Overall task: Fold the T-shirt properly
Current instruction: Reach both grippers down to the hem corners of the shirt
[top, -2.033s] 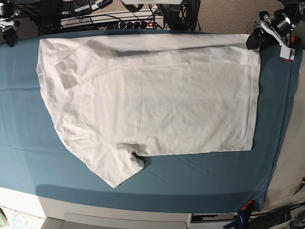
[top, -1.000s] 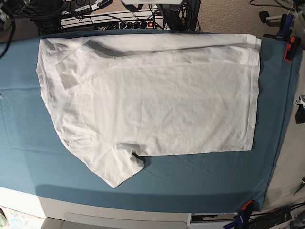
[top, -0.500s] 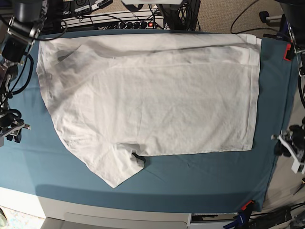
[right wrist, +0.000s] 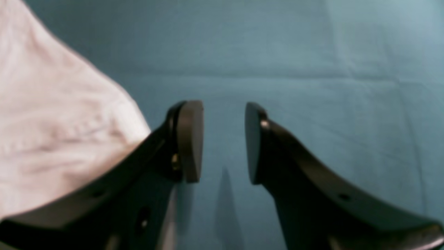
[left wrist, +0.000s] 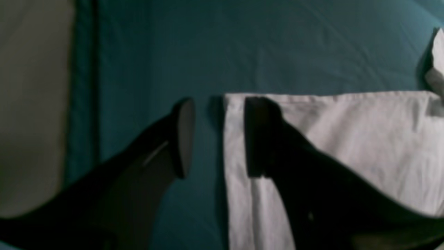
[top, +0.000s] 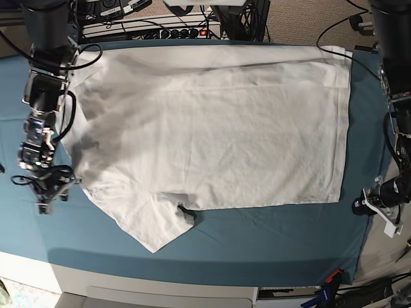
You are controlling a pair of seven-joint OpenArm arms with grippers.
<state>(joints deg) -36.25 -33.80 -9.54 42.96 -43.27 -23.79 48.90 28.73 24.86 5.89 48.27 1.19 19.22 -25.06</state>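
Note:
The white T-shirt (top: 212,128) lies spread flat on the teal cloth (top: 257,244), with one sleeve (top: 154,228) pointing to the near edge. My left gripper (top: 359,207) is open just off the shirt's near right hem corner. In the left wrist view the left gripper (left wrist: 216,137) straddles the hem edge (left wrist: 232,139), one finger over the white cloth and one over teal. My right gripper (top: 46,200) is open and empty over the teal cloth, left of the shirt's near left edge. The right wrist view shows the right gripper (right wrist: 222,140) with the shirt (right wrist: 52,139) to its left.
Electronics and cables (top: 154,25) line the back edge of the table. The white table front (top: 160,289) runs along the near side. Red and blue clamps (top: 329,282) hold the cloth at the near right corner. The right arm (top: 45,77) reaches along the shirt's far left part.
Both arms have come down and moved inward. The right gripper has shifted toward the shirt's near left edge. The left gripper has closed in on the near right hem corner. The shirt has barely moved.

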